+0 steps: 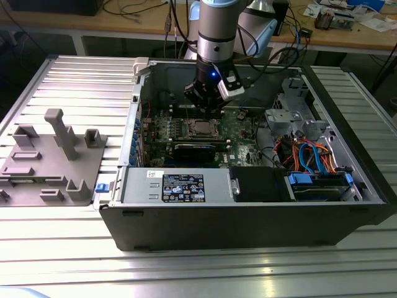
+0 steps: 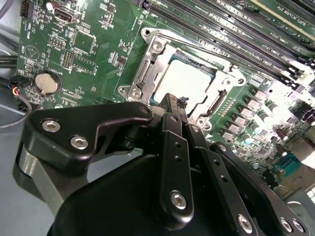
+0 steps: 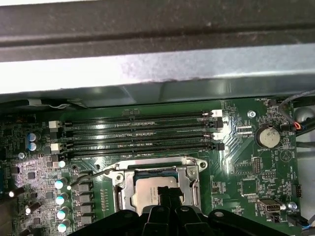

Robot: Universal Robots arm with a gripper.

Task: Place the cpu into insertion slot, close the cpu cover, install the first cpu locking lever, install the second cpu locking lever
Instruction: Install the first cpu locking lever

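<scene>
The arm points straight down, its end effector point(image 2: 173, 105) fingers together just above the cpu point(image 2: 184, 81) under the closed cpu cover point(image 2: 147, 66).

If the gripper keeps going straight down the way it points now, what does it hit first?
Most likely the cpu cover, lying closed over the cpu. The gripper points at the frame's near edge, though depth is hard to judge.

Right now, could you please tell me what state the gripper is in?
Gripper: shut, holding nothing, fingertips together just above the cpu seated under the closed cpu cover.
</scene>
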